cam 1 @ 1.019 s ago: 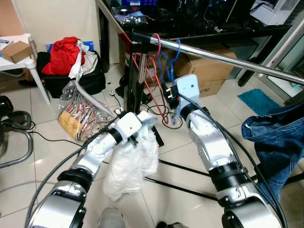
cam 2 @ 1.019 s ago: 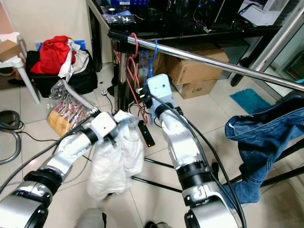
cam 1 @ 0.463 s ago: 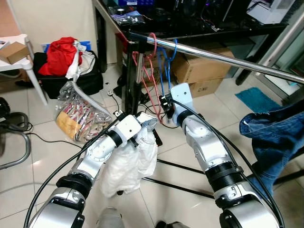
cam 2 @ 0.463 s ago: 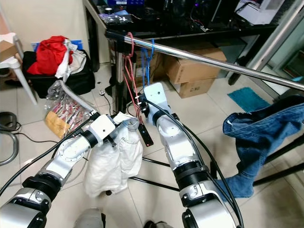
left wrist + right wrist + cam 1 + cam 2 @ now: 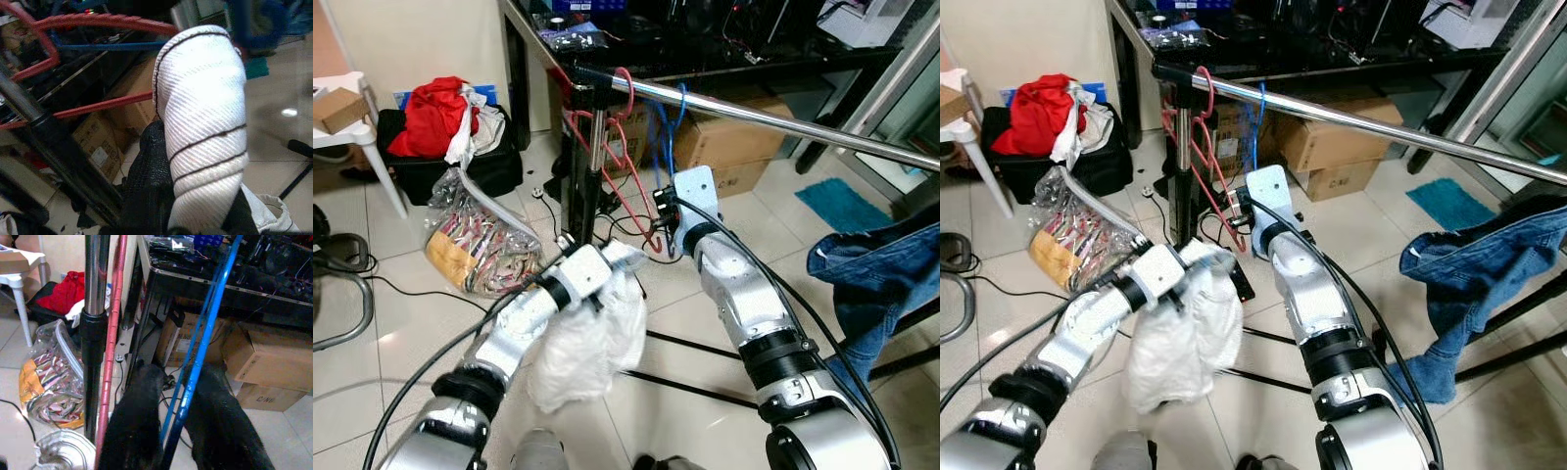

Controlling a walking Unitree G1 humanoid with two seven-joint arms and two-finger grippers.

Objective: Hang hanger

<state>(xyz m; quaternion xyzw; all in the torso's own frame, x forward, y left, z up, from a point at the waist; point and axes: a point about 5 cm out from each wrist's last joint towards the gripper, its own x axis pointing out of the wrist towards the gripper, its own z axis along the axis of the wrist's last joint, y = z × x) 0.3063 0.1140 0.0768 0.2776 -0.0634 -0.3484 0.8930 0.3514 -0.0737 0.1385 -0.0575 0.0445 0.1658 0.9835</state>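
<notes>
A red hanger (image 5: 113, 342) and a blue hanger (image 5: 200, 342) hang from the left end of a long steel rail (image 5: 773, 122), beside the rack's upright pole (image 5: 589, 147). My right gripper (image 5: 176, 367) reaches in under the rail. Its two black fingers sit close on either side of the blue hanger's slanted bar, with the red hanger just beside them. My left gripper (image 5: 612, 259) is lower and nearer me. It is shut on a bunched white garment (image 5: 592, 338) that droops over it towards the floor and hides its fingers.
Blue jeans (image 5: 871, 284) drape at the right. Cardboard boxes (image 5: 744, 147) sit under a black desk behind the rail. A black bag with red clothes (image 5: 440, 117) and a clear plastic bag (image 5: 475, 240) lie at the left. The rack's base bars (image 5: 695, 348) and cables cross the tiles.
My left arm has carried the white garment a little to the right, and the cloth is more bunched. My right gripper stays at the hangers, slightly lower than half a second ago.
</notes>
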